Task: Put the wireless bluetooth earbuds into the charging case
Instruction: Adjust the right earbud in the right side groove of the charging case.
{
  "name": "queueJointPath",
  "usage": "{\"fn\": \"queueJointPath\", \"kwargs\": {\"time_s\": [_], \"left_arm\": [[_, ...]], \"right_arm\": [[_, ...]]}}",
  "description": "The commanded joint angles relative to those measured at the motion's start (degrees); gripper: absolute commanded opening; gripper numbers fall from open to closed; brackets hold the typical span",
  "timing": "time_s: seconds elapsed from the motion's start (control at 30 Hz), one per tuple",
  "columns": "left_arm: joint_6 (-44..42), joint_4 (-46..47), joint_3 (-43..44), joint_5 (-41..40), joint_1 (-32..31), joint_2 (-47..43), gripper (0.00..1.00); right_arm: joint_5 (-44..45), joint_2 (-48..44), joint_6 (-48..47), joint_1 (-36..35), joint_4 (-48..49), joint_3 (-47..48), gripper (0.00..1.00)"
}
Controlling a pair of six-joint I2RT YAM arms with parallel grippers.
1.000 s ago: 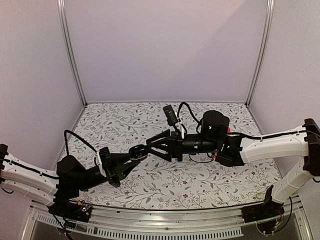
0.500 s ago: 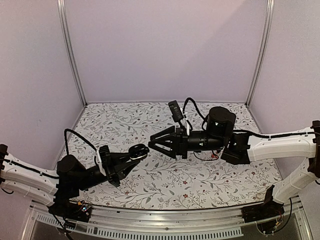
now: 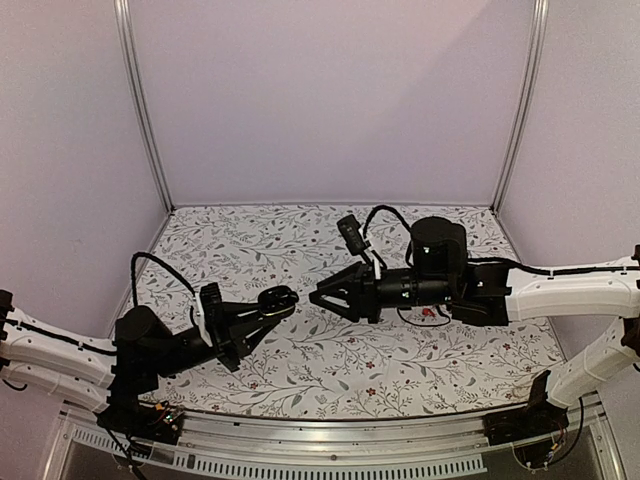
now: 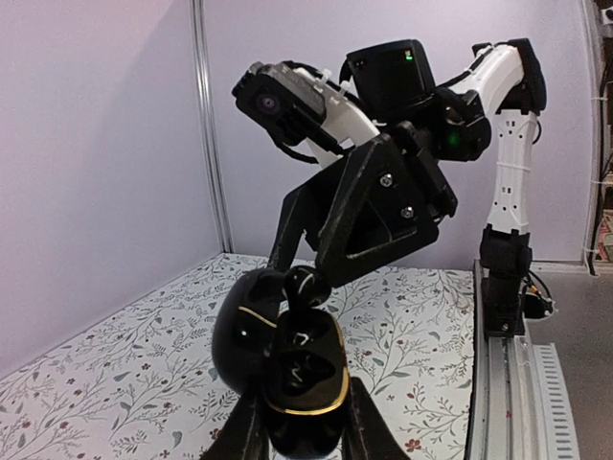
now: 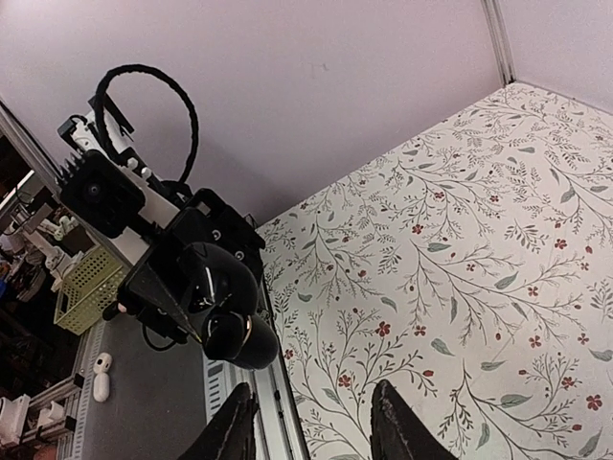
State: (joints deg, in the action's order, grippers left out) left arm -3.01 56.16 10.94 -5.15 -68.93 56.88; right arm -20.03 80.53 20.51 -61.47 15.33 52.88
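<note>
Since a second ago the right claw (image 3: 318,296) has drawn back toward 3 o'clock, off the case (image 3: 279,297), and its jaws have narrowed. Then they were spread wide right at the case. The left arm has barely shifted.

Seen from above, the left claw (image 3: 270,308) reaches up toward 2 o'clock from its base and is clamped on the case, holding it in the air over the flowered table (image 3: 330,370). In the left wrist view its two fingers (image 4: 247,433) pinch the lower half from either side. The case is black and glossy and stands open, the lid (image 4: 244,326) swung to 9 o'clock of the gold-rimmed base (image 4: 311,393).

The right claw points toward 9 o'clock, tips level with the case and just beside it, with a small gap between them in the top view. Its own wrist view shows the jaws partway apart with nothing between them, and the case up at 11 o'clock from the tips.

In the left wrist view a small dark lump (image 4: 304,285) shows at 12 o'clock of the base, right where the right claw's tips end. I cannot tell whether it is a bud or part of a fingertip, nor whether it touches the case. I cannot make out any other bud.
</note>
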Motion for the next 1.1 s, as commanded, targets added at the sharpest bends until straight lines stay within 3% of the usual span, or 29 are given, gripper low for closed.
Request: {"fn": "queueJointPath", "kwargs": {"time_s": [0.0,1.07], "left_arm": [[1.5,-0.7,1.9,0.5,0.9,-0.2,0.0],[2.5,-1.0,2.5,0.9,1.9,2.5,0.0]], "right_arm": [[2.0,0.6,-2.0,0.0,-3.7,2.7,0.39],[-0.4,4.2,-3.2,-2.6,-4.2,7.5,0.38]]}}
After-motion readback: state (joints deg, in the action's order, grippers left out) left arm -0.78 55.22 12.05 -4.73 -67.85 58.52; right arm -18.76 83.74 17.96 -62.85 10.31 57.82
